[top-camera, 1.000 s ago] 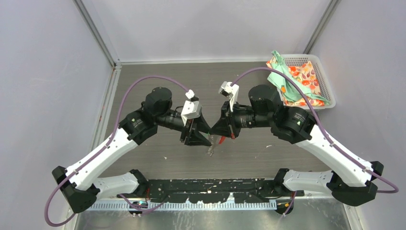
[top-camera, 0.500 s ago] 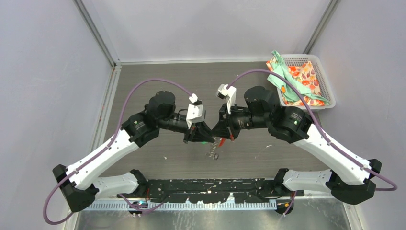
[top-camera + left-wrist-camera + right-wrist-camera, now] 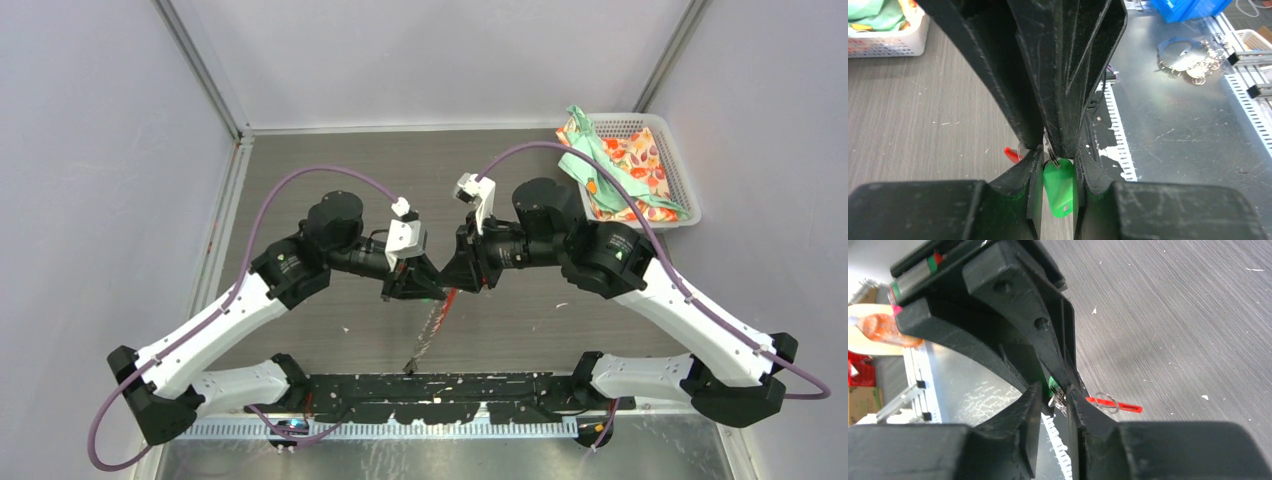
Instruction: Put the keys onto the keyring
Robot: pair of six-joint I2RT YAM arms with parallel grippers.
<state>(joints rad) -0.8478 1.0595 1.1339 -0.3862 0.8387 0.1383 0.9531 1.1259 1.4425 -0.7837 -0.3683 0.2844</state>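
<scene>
My left gripper (image 3: 430, 290) and right gripper (image 3: 452, 284) meet tip to tip above the table's middle. In the left wrist view the left gripper (image 3: 1057, 161) is shut on the bright-green tag (image 3: 1058, 187) of a key, its small ring at the fingertips. The right gripper (image 3: 1054, 393) is opening around silver metal at its tips, part of the keyring. The keyring's red tab (image 3: 1113, 404) sticks out beside the right fingers, and it also shows in the left wrist view (image 3: 1011, 154). The grey chain (image 3: 427, 335) hangs in a blurred streak toward the near edge. The black-tagged key is not visible.
A white basket (image 3: 683, 190) holding patterned cloth stands at the back right. The black base rail (image 3: 440, 390) runs along the near edge. Beyond it lies a metal sheet with loose rings (image 3: 1188, 62) and a blue bin (image 3: 1193, 7).
The grippers stay pressed together. The chain, bunched below them before, now stretches out in a long blurred line toward the near edge.
</scene>
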